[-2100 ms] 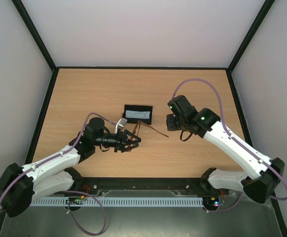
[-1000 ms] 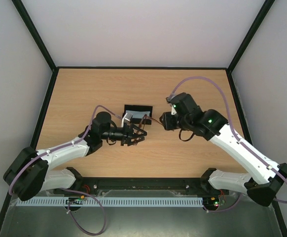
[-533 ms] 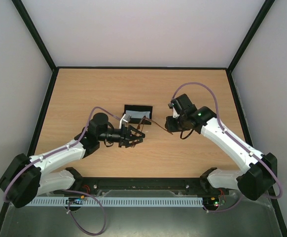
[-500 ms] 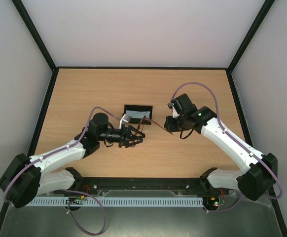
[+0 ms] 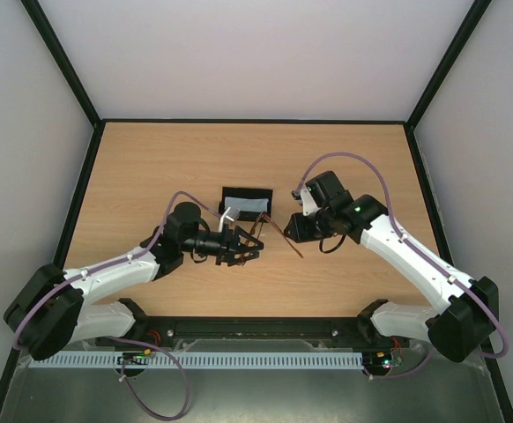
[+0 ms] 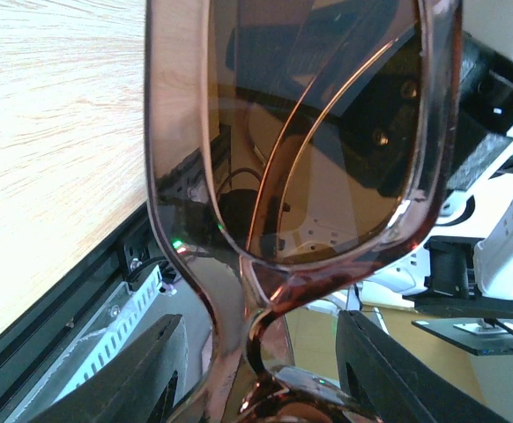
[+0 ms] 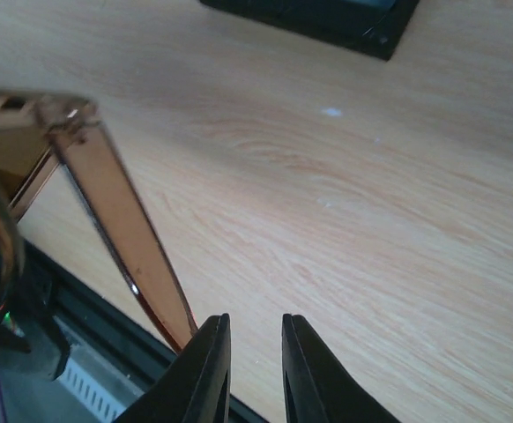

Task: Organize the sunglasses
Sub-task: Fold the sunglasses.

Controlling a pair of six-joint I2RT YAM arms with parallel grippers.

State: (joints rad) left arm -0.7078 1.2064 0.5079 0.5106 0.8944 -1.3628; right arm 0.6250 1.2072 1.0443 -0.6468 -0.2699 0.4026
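Observation:
The sunglasses (image 5: pixel 295 250) have a thin reddish-brown frame, and my left gripper (image 5: pixel 243 247) holds them off the table just in front of the black case (image 5: pixel 246 204). In the left wrist view a brown lens (image 6: pixel 309 132) fills the frame, and the bridge sits between my left gripper's (image 6: pixel 258 370) fingers. One long temple arm (image 7: pixel 120 225) sticks out to the right. My right gripper (image 5: pixel 290 231) is beside that arm. In the right wrist view it (image 7: pixel 255 352) is narrowly open with nothing between the fingers, and the temple tip ends against the left finger (image 7: pixel 211 370).
The case lies open at the table's middle with a light blue cloth (image 5: pixel 248 207) inside; its corner also shows in the right wrist view (image 7: pixel 327 18). A black rail (image 5: pixel 256 328) runs along the near table edge.
My right gripper has moved left and slightly nearer, up to the outstretched temple arm. My left gripper has shifted a little right with the sunglasses.

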